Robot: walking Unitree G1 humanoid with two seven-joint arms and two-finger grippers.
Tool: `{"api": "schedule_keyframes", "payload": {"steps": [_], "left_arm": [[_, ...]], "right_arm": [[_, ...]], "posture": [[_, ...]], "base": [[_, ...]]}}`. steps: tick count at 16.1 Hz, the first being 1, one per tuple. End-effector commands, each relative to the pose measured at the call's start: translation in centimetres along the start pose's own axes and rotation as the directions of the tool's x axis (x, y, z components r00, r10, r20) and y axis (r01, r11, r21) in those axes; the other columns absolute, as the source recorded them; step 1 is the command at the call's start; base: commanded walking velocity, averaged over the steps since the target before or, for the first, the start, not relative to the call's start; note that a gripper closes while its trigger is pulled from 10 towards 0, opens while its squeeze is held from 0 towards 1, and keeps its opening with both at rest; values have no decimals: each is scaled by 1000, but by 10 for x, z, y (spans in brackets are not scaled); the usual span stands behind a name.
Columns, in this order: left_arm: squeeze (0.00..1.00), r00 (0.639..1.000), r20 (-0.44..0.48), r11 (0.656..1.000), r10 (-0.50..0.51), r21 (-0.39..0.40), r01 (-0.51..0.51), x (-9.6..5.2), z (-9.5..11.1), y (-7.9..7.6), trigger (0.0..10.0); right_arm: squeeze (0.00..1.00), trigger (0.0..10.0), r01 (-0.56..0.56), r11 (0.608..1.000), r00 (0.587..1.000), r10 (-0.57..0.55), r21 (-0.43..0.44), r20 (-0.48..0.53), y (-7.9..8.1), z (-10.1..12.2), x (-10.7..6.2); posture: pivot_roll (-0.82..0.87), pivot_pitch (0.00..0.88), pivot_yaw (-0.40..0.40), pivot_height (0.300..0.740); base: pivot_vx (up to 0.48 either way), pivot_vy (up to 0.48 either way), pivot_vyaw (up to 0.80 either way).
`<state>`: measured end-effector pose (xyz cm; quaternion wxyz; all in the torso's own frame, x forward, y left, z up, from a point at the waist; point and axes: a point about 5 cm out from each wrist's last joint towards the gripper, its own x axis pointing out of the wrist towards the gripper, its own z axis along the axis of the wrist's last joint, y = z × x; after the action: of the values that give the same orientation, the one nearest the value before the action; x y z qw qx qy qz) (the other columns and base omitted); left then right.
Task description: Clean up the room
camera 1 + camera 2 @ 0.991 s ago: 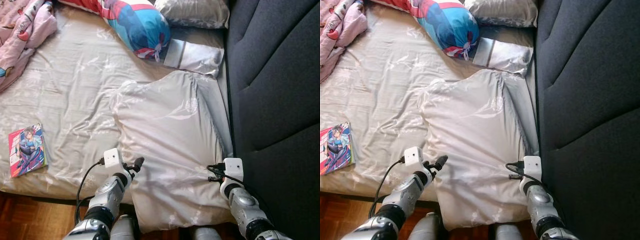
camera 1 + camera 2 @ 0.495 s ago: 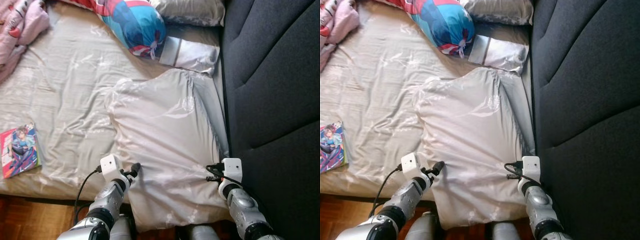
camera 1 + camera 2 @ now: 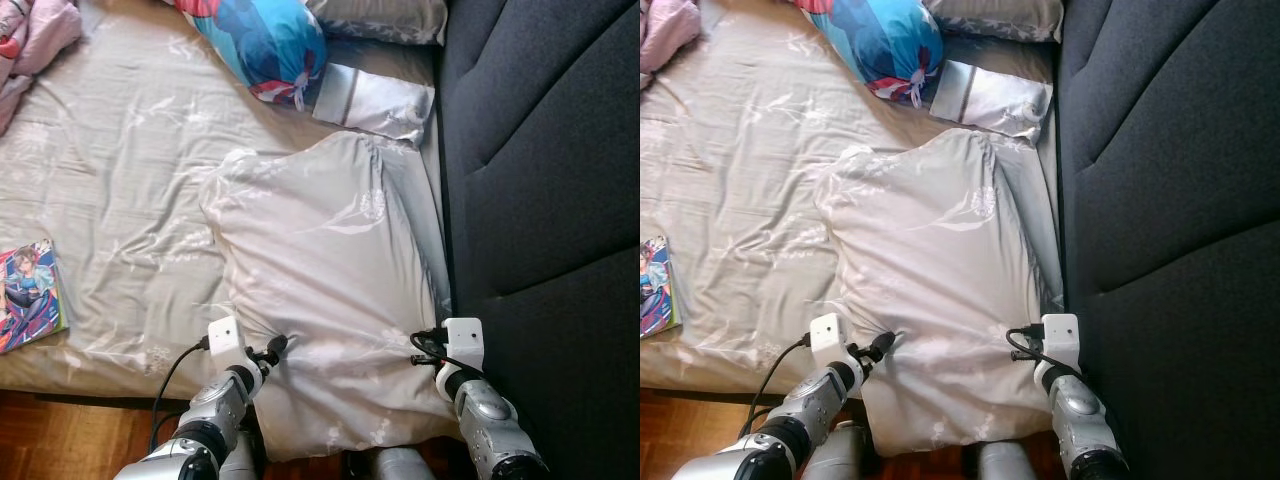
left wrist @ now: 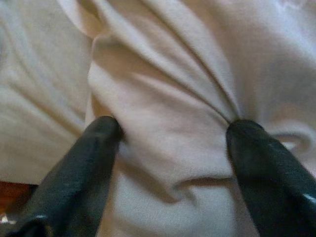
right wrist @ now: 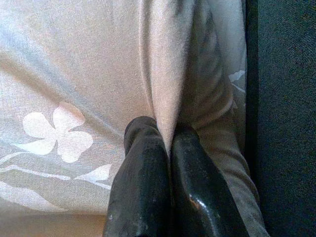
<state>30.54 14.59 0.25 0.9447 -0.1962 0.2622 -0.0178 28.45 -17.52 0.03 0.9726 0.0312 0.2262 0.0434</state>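
A pale flowered pillow (image 3: 320, 260) lies on the bed beside the dark headboard, its near end hanging over the bed's edge. My left gripper (image 3: 272, 348) is open at the pillow's near left edge. In the left wrist view its fingers (image 4: 101, 136) stand wide apart and press into the cloth, which bunches between them. My right gripper (image 3: 420, 345) is at the near right edge, shut on a raised fold of the pillow's cloth (image 5: 163, 74).
The dark upholstered headboard (image 3: 540, 150) runs along the right. At the far end lie a blue and red bolster (image 3: 262, 40), a grey pillow (image 3: 385, 15) and a small silvery pillow (image 3: 375, 97). A comic book (image 3: 25, 295) rests at the left. Wooden floor (image 3: 80, 430) shows below.
My left gripper has come down onto the pillow's left edge and the cloth now puckers there. The right gripper keeps its hold. The camera has shifted slightly.
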Motion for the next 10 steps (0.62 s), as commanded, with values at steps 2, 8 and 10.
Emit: {"api": "schedule_keyframes", "payload": {"steps": [2,8,10], "left_arm": [[0,994,-111,1000,25,5,-25,-7,-31,4,0],[0,997,-42,996,66,65,-63,-6,-21,8,0],[0,998,-5,996,58,74,-58,-5,-14,7,0]], "right_arm": [[0,0,18,1000,994,-15,22,-110,-5,-32,-13],[0,0,16,1000,993,-13,26,-115,-5,-33,-16],[0,0,13,999,993,-10,29,-117,-3,-34,-16]], "posture": [[-204,460,-120,740],[-189,458,-113,740],[-175,459,-106,740]], "base": [[0,0,0],[0,0,0],[0,0,0]]}}
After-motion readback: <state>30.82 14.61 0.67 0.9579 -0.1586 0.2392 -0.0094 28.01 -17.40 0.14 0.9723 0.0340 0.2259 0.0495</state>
